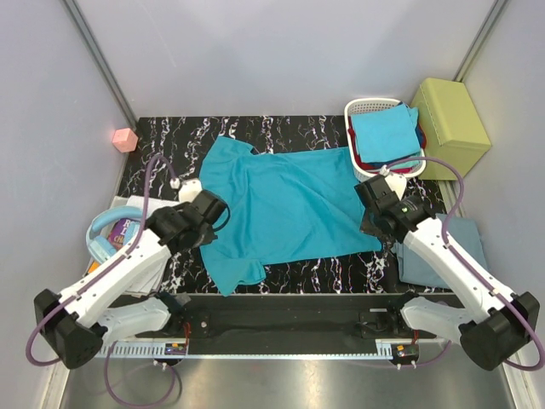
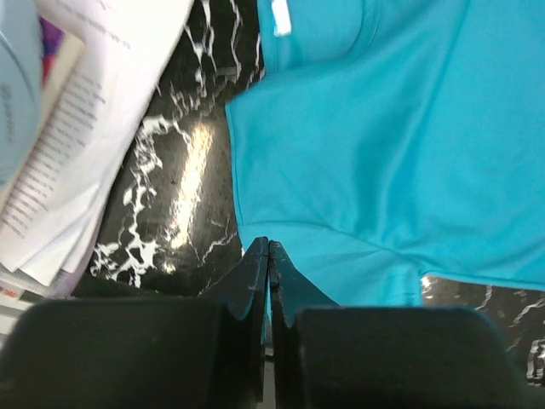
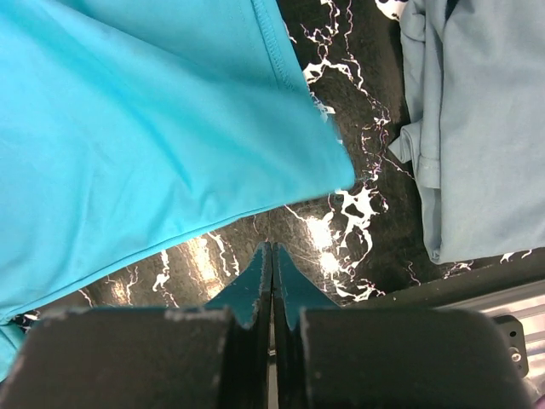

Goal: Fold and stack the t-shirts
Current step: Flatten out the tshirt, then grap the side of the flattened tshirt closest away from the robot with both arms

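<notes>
- Top external view: big teal t-shirt [image 1: 289, 204] lies spread flat on the black marbled tabletop [image 1: 170, 141], between both arms.
- Left hand [image 2: 268, 247] is closed, with its tips right at the shirt's edge and papers [image 2: 85, 128] close by.
- Right hand [image 3: 271, 249] is closed too, over bare tabletop just off the shirt's corner, with a grey-blue t-shirt [image 3: 477, 128] nearby.
- White basket [image 1: 362, 109] of shirts sits far right, beside a yellow-green box [image 1: 451, 123].

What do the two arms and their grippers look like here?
Both arms have white shell links, left arm and right arm, with black joints and wrists. A purple cable loops along each. The left gripper and right gripper have black, tapered fingers.
</notes>
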`<action>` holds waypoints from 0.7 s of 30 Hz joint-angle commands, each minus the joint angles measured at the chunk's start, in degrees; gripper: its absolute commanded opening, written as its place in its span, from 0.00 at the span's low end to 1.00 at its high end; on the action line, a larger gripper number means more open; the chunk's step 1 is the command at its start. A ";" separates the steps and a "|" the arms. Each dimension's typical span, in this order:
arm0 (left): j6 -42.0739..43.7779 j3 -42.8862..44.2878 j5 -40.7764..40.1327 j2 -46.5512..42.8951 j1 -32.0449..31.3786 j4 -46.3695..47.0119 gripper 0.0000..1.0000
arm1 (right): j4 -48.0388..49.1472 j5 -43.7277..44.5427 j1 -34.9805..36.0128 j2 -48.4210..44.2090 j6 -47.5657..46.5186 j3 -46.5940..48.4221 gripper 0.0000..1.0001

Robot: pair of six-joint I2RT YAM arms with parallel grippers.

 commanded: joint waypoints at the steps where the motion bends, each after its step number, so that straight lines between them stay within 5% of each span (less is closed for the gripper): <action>1: -3.93 -4.64 4.09 1.79 -4.78 4.49 0.17 | 0.36 0.69 0.04 1.40 -0.62 -0.34 0.00; 7: -7.45 -4.40 6.82 9.26 -12.95 9.26 0.34 | 1.68 -0.45 0.04 1.84 -1.32 -0.78 0.00; 12: -8.68 -1.75 7.52 13.31 -19.11 9.70 0.60 | 1.94 -0.90 0.12 1.75 -1.50 -0.86 0.08; 21: -12.37 -5.69 10.77 15.34 -26.23 10.84 0.52 | 2.03 -1.51 0.04 2.63 -2.02 -1.04 0.12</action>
